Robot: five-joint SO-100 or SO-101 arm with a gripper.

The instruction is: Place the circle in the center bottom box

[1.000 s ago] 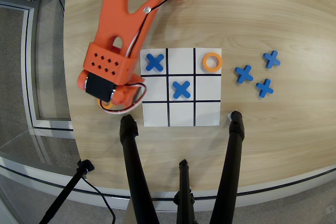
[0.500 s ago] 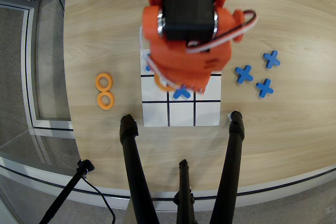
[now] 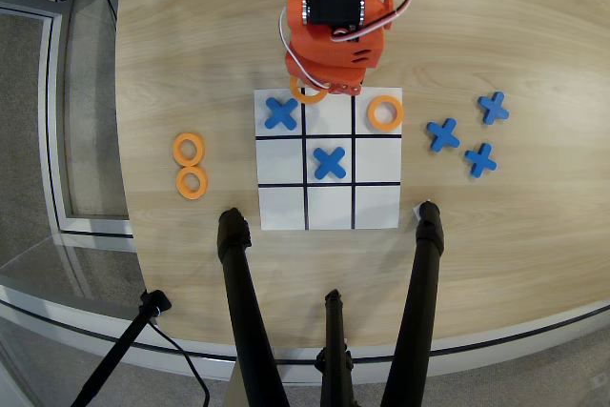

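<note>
The orange arm (image 3: 335,21) reaches down from the top of the overhead view onto the board's near row. My gripper (image 3: 324,90) is mostly hidden under the wrist. An orange circle (image 3: 305,94) sticks out from under it and looks held, at the board's top edge over the line between the left and middle cells. The center bottom box (image 3: 330,121) is the white middle cell of that row, largely bare. Another orange ring (image 3: 385,112) lies in the cell to its right. Blue crosses lie in the left cell (image 3: 281,112) and the central cell (image 3: 330,162).
Two spare orange rings (image 3: 189,149) (image 3: 192,182) lie on the wooden table left of the board. Three blue crosses (image 3: 442,133) (image 3: 493,107) (image 3: 480,159) lie to its right. Black tripod legs (image 3: 243,312) (image 3: 419,283) rise at the bottom edge.
</note>
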